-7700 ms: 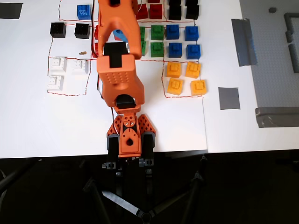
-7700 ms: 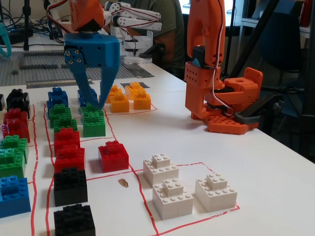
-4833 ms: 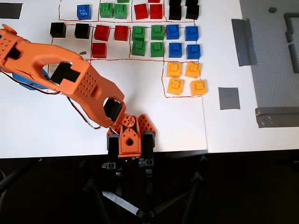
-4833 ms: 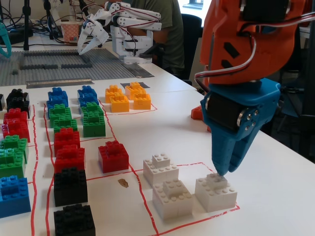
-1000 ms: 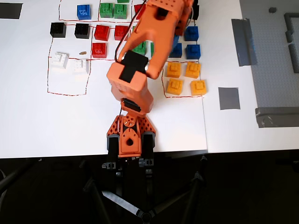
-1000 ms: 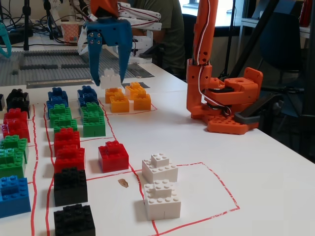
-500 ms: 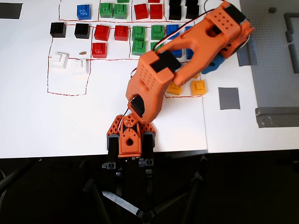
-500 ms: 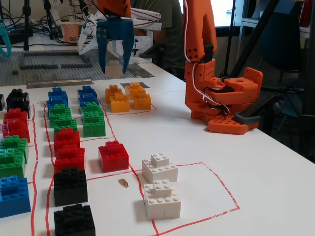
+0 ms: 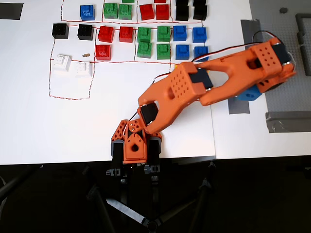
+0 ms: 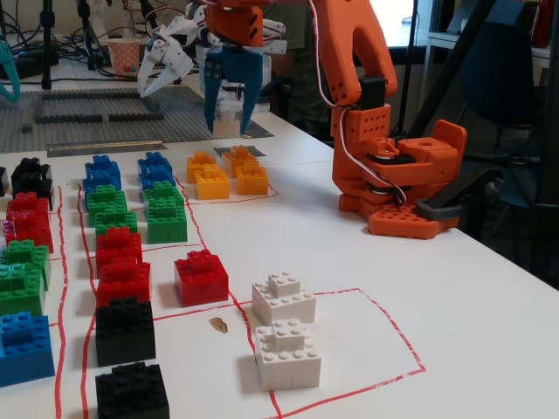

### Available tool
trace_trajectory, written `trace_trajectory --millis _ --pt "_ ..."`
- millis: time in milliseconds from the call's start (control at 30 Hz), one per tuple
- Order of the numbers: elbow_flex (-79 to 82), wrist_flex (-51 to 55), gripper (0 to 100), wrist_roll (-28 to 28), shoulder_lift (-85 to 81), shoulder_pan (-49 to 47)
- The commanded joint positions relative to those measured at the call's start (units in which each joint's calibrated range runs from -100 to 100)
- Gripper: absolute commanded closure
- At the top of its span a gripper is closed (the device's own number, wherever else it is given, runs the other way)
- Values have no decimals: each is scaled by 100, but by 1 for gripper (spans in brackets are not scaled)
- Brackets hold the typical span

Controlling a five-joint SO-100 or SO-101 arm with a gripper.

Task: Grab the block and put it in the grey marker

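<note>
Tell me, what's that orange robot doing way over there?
The orange arm's gripper is holding a white block between its blue fingers, right over the grey marker at the far end of the table. I can't tell if the block is touching down yet. Two more white blocks sit inside the red outline.

I see an orange arm (image 9: 194, 92) with a blue gripper (image 10: 232, 109) over a white table (image 9: 48, 126). Two white blocks (image 10: 284, 300) sit inside a thin red outline (image 10: 384, 319) — beside them red cubes (image 10: 201, 277), black cubes (image 10: 125, 330), green cubes (image 10: 166, 218), blue cubes (image 10: 24, 345) and yellow cubes (image 10: 212, 182).
</note>
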Motion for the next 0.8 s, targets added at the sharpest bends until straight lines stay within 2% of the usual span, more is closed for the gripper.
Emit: trace_trajectory --millis 0,500,633,767 --pt "-694 -78 100 171 -353 275" --pt "-976 -209 98 357 372 716" --pt "-967 -209 79 366 493 699" --pt "-939 -233 72 405 528 699"
